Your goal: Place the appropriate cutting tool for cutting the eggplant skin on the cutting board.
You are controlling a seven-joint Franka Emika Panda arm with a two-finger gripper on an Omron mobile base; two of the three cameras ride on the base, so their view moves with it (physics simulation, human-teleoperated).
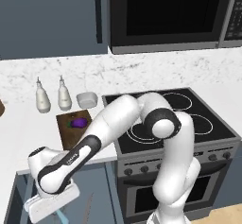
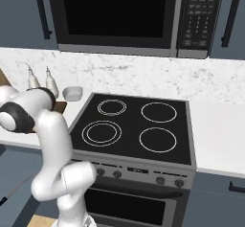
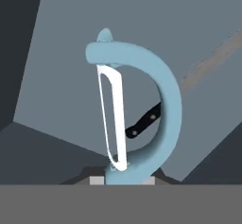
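Gripper (image 3: 124,179) sits clamped on the peeler (image 3: 142,105) at the handle's base; fingertips are mostly cut off by the hand view's bottom edge, only small dark bits flank the light blue handle. Peeler's blue frame curves up in a D w/ the pale blade strip standing inside it, nothing touching its top or sides. Behind it, a black knife handle (image 3: 144,123) w/ two rivets pokes out between blade and frame; its blade shows to the right of the frame. Backdrop is flat grey-blue panels, hard to tell which surfaces. In left base view the hand (image 1: 49,202) hangs low in front of the cabinets, below the counter edge, well apart from the cutting board (image 1: 71,128). Board lies at the counter's front, near the stove's (image 1: 179,119) left edge; eggplant (image 1: 78,122) rests on its far half, near half bare. Two white bottles (image 1: 51,97) and a white bowl (image 1: 87,99) stand just behind the board. In right base view the arm covers most of the board.
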